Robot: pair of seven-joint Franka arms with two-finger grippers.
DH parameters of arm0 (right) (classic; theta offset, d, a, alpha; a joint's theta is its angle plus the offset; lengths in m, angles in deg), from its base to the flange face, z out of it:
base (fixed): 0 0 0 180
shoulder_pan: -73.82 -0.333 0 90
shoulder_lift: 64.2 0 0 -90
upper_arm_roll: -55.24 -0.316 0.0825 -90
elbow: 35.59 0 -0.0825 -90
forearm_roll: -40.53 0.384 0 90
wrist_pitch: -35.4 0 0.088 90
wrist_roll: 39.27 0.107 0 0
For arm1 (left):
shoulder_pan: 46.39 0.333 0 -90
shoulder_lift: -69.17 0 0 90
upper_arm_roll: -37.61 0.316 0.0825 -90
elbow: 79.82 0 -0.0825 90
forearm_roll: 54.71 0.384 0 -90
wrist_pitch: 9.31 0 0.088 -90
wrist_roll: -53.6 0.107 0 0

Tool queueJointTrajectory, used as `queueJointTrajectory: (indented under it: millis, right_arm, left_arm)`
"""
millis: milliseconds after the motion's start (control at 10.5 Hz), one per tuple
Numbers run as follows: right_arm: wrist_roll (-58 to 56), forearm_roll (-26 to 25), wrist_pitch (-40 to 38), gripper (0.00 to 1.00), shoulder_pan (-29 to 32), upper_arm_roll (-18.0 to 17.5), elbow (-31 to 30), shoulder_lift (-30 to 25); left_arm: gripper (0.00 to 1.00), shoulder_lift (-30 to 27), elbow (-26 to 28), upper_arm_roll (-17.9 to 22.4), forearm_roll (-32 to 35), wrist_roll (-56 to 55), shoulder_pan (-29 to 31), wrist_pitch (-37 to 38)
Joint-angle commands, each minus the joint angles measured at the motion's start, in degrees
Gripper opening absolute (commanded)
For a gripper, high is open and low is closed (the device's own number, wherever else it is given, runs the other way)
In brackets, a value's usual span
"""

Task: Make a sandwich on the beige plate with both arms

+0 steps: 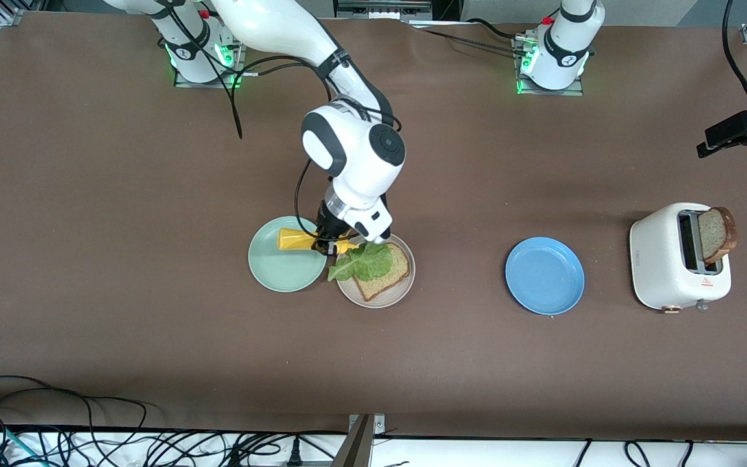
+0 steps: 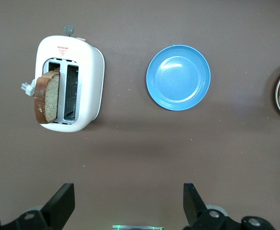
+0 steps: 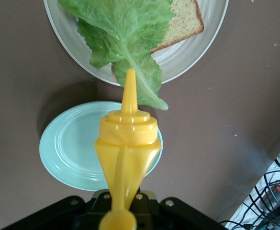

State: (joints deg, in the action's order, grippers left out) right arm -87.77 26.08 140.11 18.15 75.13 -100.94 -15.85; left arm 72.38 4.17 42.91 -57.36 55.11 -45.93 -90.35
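The right gripper is clamped tight on a yellow squeeze bottle, holding it on its side above the table. In the right wrist view the bottle narrows where the black jaws pinch it, and its pointed nozzle aims at the lettuce leaf. The bottle's body hangs over the mint-green plate, while its tip reaches the rim of the beige plate just beside it.

On the beige plate lies one speckled bread slice with a brown crust, and the ruffled green lettuce leaf rests on top, spilling over the plate's edge toward the mint-green plate. There is no top slice on it.

The left gripper hangs high with its two black fingers spread wide and nothing between them; the left arm waits. Below it, the left wrist view shows a blue plate and a white toaster with a second bread slice standing up out of one slot. In the front view the blue plate sits between the beige plate and the toaster, toward the left arm's end of the table.
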Motion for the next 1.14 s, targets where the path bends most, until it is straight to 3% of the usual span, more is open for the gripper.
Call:
queueJointTrajectory:
  millis: [0, 286, 477, 763, 1049]
  right_arm:
    - [0.07, -1.37, -0.83, 0.00, -0.32, 0.95, 0.75, -0.02]
    - [-0.28, -1.11, -1.00, 0.00, -0.14, 1.38, 0.75, -0.10]
    - [-0.45, 1.77, -3.62, 0.00, 0.29, 2.88, 0.31, -2.03]
    - [-1.86, 12.74, -4.17, 0.00, 3.88, 4.02, 0.22, -3.62]
    - [-8.60, 25.56, -4.08, 0.00, 11.78, 4.02, -0.56, -5.37]
  left_arm:
    - [1.00, 0.22, -0.93, -0.37, -0.25, -0.28, 0.42, 0.53]
    - [1.00, 0.13, -0.93, -0.46, -0.16, -0.19, 0.42, 0.53]
    - [1.00, 0.13, -0.93, -0.46, -0.25, -0.10, 0.42, 0.53]
    - [1.00, 0.13, -1.28, -0.73, -0.51, -0.10, -0.28, 0.45]
    - [1.00, 0.22, -2.60, -1.07, -0.42, -0.19, -1.25, 0.45]
